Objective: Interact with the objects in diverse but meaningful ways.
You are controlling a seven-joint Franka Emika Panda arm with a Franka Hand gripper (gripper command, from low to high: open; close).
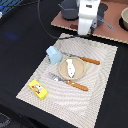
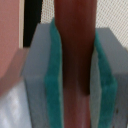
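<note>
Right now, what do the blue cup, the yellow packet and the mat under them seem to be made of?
The blue cup looks like smooth, matte plastic: even pale colour, soft edges. The yellow packet seems plastic or printed card; its flat, bright faces with a red mark leave this open. The mat looks like woven fabric or vinyl, judging by its fine striped texture, though the picture is too blurred to be sure.

Both views are soft and blurry under even, diffuse light, with faint shadows.
</note>
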